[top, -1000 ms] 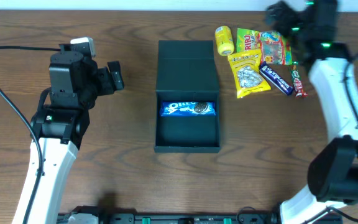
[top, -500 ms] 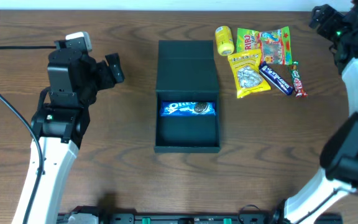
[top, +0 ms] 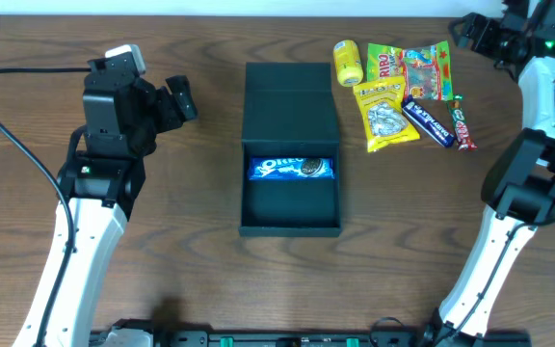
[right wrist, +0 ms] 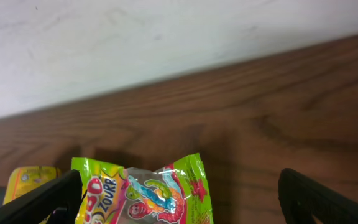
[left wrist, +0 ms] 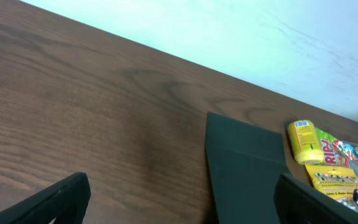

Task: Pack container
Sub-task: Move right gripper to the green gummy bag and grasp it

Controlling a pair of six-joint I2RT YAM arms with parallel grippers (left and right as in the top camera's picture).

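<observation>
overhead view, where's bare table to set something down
Bare wood between the left arm and the container, and in front of the snack packets, between container and right arm. Crowded: packets bunched by the lid. Inside the container, the half nearer than the Oreo pack is free.

A dark wood-grain table (top: 200,270) meets a plain white wall (left wrist: 241,31).

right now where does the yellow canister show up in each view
overhead: yellow canister upper centre-right, just right of the open container
left wrist: yellow canister at the right, past the container's lid
right wrist: yellow canister bottom left, partly cut off
shared landmark: green gummy bag right beside it, in all three views
</observation>
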